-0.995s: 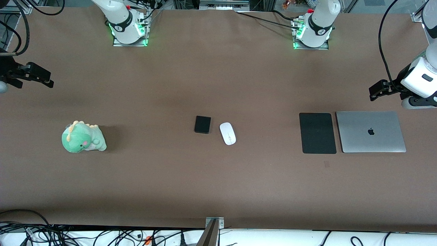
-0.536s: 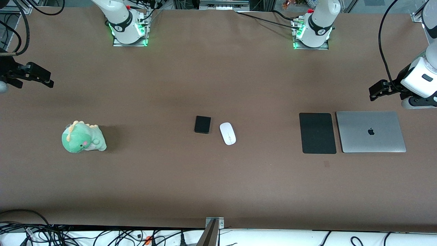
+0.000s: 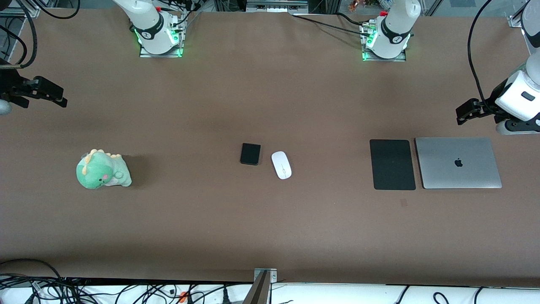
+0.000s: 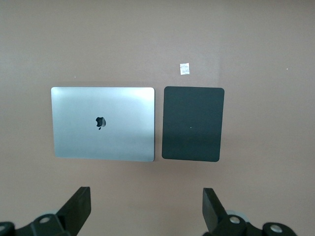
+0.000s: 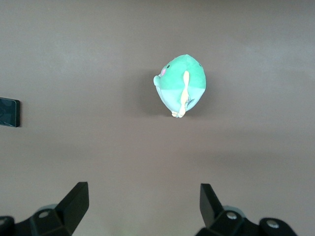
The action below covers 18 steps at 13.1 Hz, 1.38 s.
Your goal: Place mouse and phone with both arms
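The white mouse point(image 3: 281, 164) and the small black phone point(image 3: 250, 153) lie side by side at the table's middle, the phone toward the right arm's end. The phone's edge also shows in the right wrist view point(image 5: 9, 112). My left gripper point(image 3: 464, 113) is open and empty, up in the air above bare table beside the laptop; in the left wrist view point(image 4: 146, 206) it holds nothing. My right gripper point(image 3: 52, 98) is open and empty, high over bare table at the right arm's end; in the right wrist view point(image 5: 143, 204) nothing is between its fingers.
A large black pad point(image 3: 392, 164) and a closed silver laptop point(image 3: 458, 162) lie side by side toward the left arm's end; both show in the left wrist view, pad point(image 4: 192, 124) and laptop point(image 4: 103, 123). A green plush dinosaur point(image 3: 102, 169) sits toward the right arm's end, also in the right wrist view point(image 5: 180, 84).
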Each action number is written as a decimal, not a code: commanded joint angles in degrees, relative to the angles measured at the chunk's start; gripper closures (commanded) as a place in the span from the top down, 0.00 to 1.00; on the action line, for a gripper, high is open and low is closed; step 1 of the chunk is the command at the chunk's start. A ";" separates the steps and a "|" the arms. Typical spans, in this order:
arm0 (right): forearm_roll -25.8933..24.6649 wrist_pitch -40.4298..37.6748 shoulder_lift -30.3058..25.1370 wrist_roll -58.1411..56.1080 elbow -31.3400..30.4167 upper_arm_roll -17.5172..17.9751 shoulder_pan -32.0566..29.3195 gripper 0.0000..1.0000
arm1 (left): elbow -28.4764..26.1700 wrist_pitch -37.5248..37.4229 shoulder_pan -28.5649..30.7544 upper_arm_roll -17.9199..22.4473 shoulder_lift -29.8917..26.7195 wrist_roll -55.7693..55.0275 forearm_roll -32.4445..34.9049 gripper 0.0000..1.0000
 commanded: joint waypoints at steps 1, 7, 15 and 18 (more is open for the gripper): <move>0.00 -0.99 0.42 -0.31 0.76 0.39 -0.42 1.00 | 1.86 -1.35 0.47 -0.12 0.74 0.07 -1.86 1.00; 0.00 -0.99 0.42 -0.31 0.76 0.39 -0.42 1.00 | 2.39 -1.35 0.83 -0.12 0.83 0.42 -2.04 1.00; -0.26 -1.25 0.86 0.31 0.49 0.30 -0.42 1.00 | 2.30 -1.35 0.83 -0.12 0.92 0.33 -2.04 1.00; -0.26 -1.34 0.86 0.31 0.14 0.30 -0.42 1.00 | 2.30 -1.35 0.83 -0.12 0.92 0.33 -2.04 1.00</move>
